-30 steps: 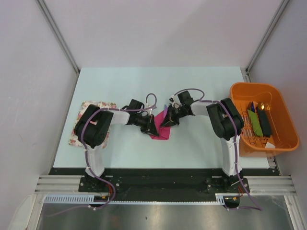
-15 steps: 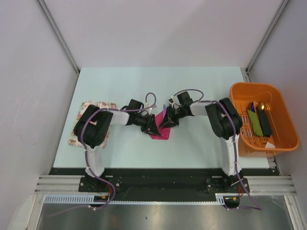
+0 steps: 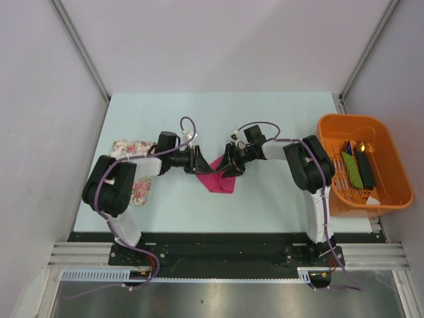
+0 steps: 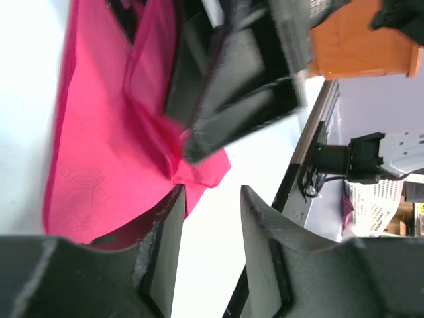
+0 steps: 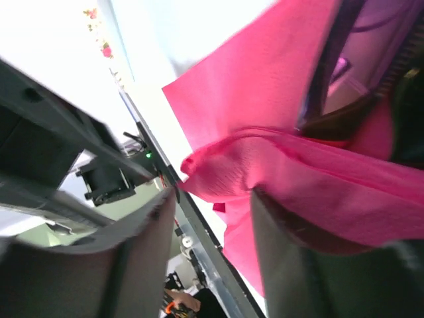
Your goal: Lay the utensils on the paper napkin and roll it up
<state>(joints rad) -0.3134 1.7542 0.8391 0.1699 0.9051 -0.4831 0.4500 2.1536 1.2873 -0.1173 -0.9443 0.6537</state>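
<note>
The magenta-pink paper napkin (image 3: 220, 181) lies folded over and rumpled at the table's middle. It also shows in the left wrist view (image 4: 109, 152) and in the right wrist view (image 5: 265, 99). My left gripper (image 3: 198, 161) is open and empty with its fingertips over the napkin's left part; in its own view (image 4: 212, 191) one finger touches the napkin's edge. My right gripper (image 3: 225, 166) is at the napkin's upper right edge. In its own view (image 5: 213, 194) the jaws stand apart with the napkin's fold at the fingertips. A purple utensil (image 5: 341, 66) shows inside the fold; other utensils are hidden.
A floral cloth mat (image 3: 134, 147) lies at the left, partly under my left arm. An orange tub (image 3: 395, 159) with green, black and other items stands off the table's right edge. The table's near edge is well below the napkin.
My left arm has swung back to the left and up, its fingertips still over the napkin. The right gripper has barely moved at the napkin's upper edge.
</note>
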